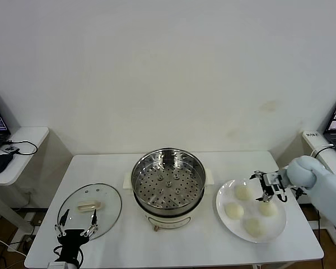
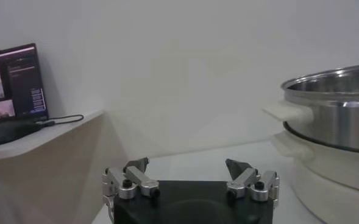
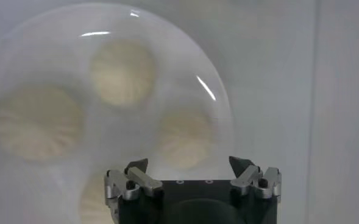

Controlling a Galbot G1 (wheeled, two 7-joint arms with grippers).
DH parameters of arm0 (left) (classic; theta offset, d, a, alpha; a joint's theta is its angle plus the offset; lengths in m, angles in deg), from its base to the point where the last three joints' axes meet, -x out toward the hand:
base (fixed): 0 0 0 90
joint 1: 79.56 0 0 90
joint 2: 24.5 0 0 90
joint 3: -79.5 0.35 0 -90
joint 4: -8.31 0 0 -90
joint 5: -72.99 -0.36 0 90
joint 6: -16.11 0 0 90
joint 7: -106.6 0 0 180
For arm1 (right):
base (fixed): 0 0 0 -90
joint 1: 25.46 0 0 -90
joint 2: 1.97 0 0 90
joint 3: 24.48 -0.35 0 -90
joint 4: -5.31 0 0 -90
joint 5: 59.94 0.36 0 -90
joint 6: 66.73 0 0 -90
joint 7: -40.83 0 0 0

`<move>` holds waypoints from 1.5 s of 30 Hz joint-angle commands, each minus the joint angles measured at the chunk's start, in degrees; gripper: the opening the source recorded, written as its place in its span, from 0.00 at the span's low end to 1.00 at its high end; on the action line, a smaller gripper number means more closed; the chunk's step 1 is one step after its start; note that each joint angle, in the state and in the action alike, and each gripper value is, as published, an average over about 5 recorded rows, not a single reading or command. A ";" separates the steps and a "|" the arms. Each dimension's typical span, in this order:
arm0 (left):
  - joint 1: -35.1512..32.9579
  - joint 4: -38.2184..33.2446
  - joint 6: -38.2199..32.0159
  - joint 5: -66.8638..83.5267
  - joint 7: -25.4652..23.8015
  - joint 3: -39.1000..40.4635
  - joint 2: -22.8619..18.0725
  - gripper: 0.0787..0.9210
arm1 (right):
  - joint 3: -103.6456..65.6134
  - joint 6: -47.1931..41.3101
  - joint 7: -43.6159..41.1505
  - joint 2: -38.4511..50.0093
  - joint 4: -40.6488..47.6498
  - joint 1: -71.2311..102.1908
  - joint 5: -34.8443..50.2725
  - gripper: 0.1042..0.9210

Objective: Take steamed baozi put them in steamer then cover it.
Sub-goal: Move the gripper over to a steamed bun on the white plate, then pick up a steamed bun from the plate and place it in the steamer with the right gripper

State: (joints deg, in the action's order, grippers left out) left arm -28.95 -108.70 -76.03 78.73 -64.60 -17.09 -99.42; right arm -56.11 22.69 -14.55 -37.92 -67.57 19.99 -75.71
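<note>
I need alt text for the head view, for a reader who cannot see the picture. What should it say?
The right gripper, open, hovers over a white plate holding four baozi at the table's right. The empty steamer stands uncovered in the middle. The glass cover lies flat on the left, with the open left gripper at its near edge.

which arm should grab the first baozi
Right. The right gripper hovers open over the plate holding all four baozi, while the left gripper sits open by the lid, across the steamer.
</note>
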 commanded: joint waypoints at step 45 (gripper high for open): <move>0.17 -0.27 -0.02 1.17 0.14 -1.33 0.43 0.88 | 15.99 -2.01 -4.45 -0.10 0.32 -16.72 7.18 0.67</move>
State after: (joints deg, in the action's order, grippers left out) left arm -28.76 -108.98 -76.06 79.92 -64.44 -18.40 -98.93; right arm -42.72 20.65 -18.47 -40.79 -63.86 7.00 -71.96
